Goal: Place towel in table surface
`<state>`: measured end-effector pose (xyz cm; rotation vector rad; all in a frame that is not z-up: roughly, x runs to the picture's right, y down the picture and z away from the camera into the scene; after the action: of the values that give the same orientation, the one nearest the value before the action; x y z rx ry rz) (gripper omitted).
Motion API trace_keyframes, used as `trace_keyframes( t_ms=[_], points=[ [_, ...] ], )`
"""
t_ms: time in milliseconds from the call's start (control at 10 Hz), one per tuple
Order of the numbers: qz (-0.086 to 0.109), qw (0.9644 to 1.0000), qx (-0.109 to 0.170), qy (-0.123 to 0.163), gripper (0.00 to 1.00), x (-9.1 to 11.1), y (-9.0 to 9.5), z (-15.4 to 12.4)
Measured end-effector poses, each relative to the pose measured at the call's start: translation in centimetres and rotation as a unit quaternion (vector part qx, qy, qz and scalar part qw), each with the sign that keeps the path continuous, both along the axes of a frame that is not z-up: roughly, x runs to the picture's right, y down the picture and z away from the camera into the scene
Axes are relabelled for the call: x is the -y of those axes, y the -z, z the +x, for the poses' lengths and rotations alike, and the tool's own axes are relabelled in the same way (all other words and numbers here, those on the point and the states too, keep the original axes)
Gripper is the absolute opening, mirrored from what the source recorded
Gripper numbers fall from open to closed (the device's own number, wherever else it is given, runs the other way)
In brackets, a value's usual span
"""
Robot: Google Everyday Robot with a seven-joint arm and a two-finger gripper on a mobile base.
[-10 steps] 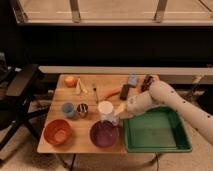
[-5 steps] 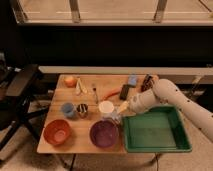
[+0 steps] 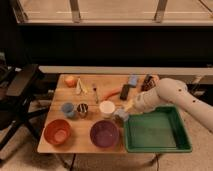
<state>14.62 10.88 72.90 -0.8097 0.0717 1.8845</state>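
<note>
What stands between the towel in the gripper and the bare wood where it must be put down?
Nothing visible does. The gripper holds the towel well above the table surface, between the white cup, the purple bowl and the green tray. Bare wood lies directly below.

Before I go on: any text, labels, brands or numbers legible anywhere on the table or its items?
No readable text, label, brand or number anywhere in this view.
Dark box at the table's back edge: any print too blurred to read.
Dark cup: pale marks, unreadable.
Green tray, purple bowl, white cup: plain, no markings seen.
The hand sits shut on the towel between white cup and tray.
</note>
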Motion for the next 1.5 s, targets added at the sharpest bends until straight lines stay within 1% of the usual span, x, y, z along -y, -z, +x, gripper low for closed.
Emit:
trace_keyframes(
  t_ms=[100,200,300,500,700,800,1300,1400,1500],
  points=[
    [0.012,0.9993,-0.034,0.005,0.00,0.8,0.2,2.1],
    [0.029,0.9971,-0.069,0.013,0.00,2.4,0.1,4.1],
    [0.044,0.9952,-0.086,0.017,0.00,3.9,-0.3,5.0],
    [0.072,0.9920,-0.101,0.025,0.00,7.1,-1.3,5.5],
    [0.106,0.9894,-0.098,0.019,0.00,11.0,-2.6,4.7],
    [0.118,0.9886,-0.093,0.016,0.00,12.3,-3.0,4.1],
    [0.120,0.9883,-0.093,0.017,0.00,12.3,-3.1,4.2],
    [0.127,0.9875,-0.092,0.006,0.00,12.6,-3.1,4.5],
    [0.136,0.9865,-0.091,-0.012,0.00,13.0,-3.5,5.1]
  ],
)
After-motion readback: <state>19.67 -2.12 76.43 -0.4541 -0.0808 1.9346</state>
